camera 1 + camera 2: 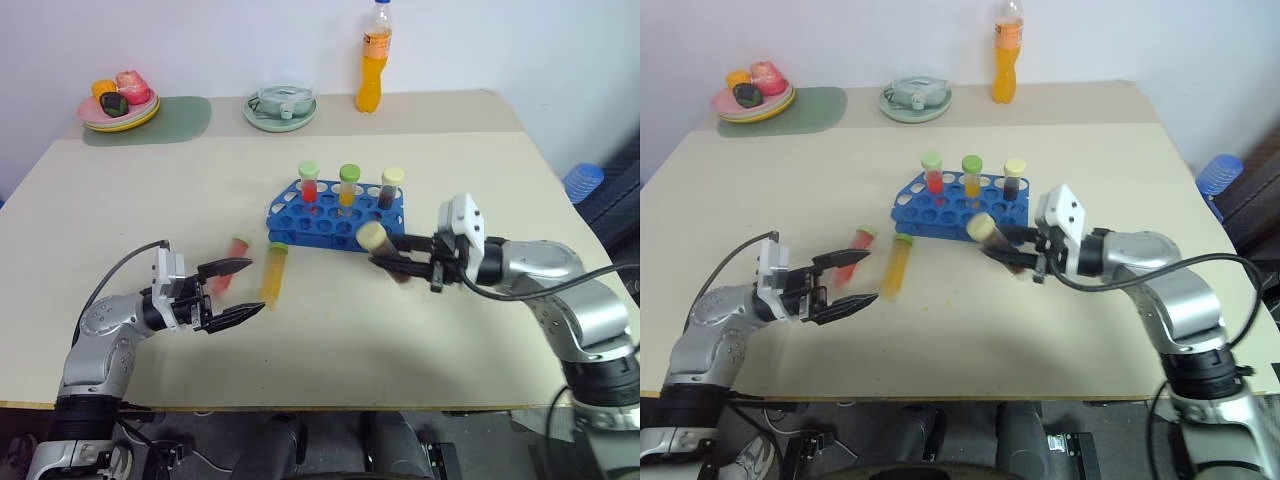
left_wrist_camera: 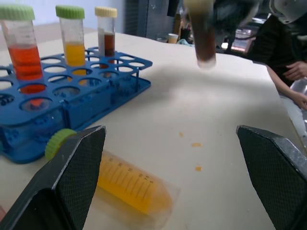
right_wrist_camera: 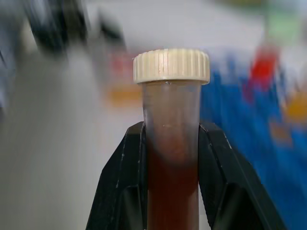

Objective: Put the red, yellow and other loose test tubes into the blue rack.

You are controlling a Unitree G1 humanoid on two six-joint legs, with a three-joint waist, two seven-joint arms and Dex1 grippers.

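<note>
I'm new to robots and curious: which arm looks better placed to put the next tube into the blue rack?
The right. Its gripper is already shut on the brown tube, held just beside the rack. The left gripper is open and empty, near the yellow tube lying on the table.

My head pair looks down across the worktop (image 1: 420,330), sharing the blue rack (image 1: 335,215); both wrist cameras sit close, facing it.

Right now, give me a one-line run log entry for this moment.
right gripper: shut on brown tube, lifted | left gripper: open | red tube, yellow tube: lying on table | blue rack: three tubes upright
</note>
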